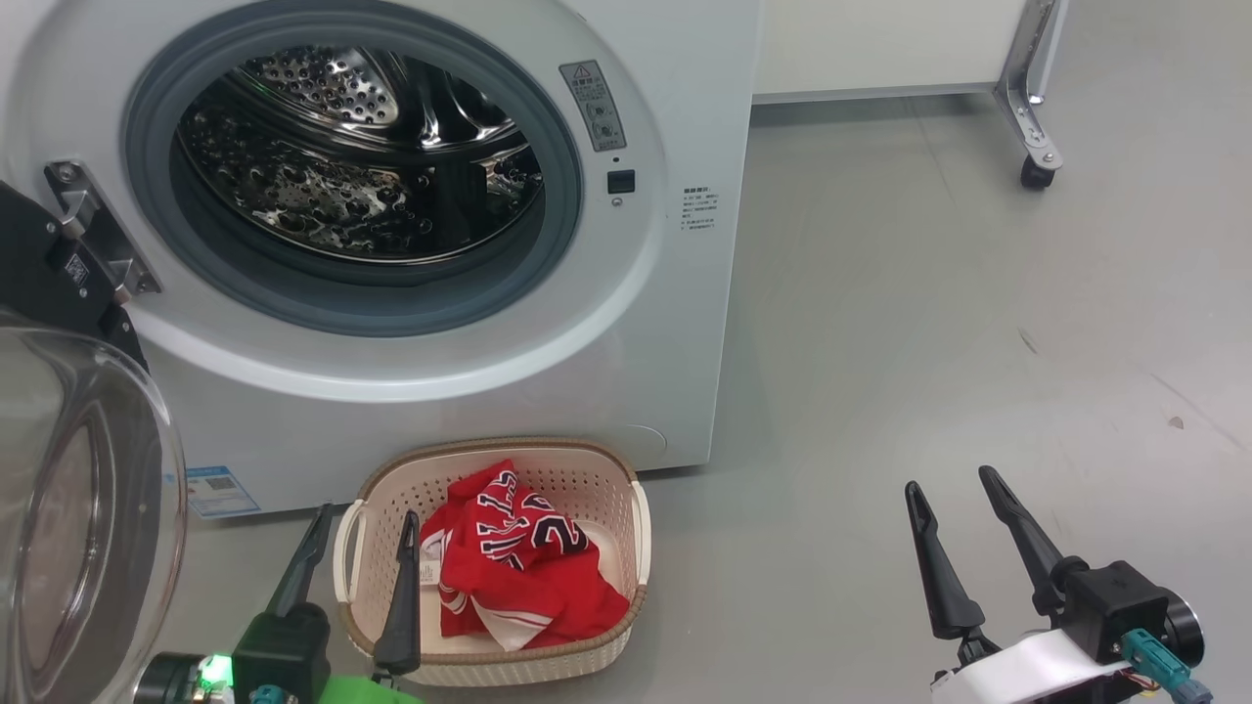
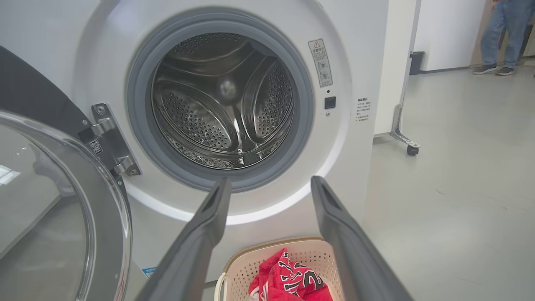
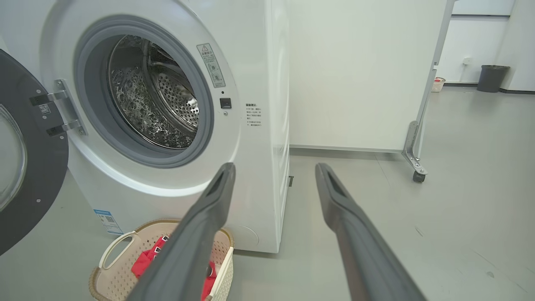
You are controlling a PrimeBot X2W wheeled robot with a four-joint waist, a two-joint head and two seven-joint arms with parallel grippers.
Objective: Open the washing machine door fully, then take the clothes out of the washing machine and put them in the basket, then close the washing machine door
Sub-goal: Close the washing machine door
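1. The washing machine [image 1: 675, 117] stands on the grey floor [image 1: 929, 293] with its round opening uncovered. A grey gasket [image 1: 562, 196] rings the mouth, and the perforated steel drum [image 1: 323, 186] lies exposed behind it.
2. The washing machine door [image 1: 68, 508] stands wide open to the robot's left, hung on a metal hinge [image 1: 93, 225] at the opening's left edge. Its glass bowl bulges toward the robot, close beside the left arm, which narrows the room on that side.
3. The basket [image 1: 587, 452] sits on the floor just in front of the machine's base, toward the front's right corner. Whether its far rim touches the casing cannot be told.
4. The clothes [image 1: 518, 567] lie heaped inside the basket, red with white-edged numbers facing up. They fill the middle and right of it and reach its near rim.
5. The left claw [image 1: 368, 512] is spread wide and holds nothing. It hangs over the basket's left edge, with one finger outside the left loop handle and the other over the inside, just beside the clothes.
6. The right claw [image 1: 950, 479] is also spread wide and empty. It sits over bare floor, well to the right of the basket and of the machine's right corner.
7. Open floor runs to the right and beyond. A caster leg [image 1: 1037, 166] of a white panel stands near the far right edge, and in the left wrist view a person's legs [image 2: 501, 33] stand far off.
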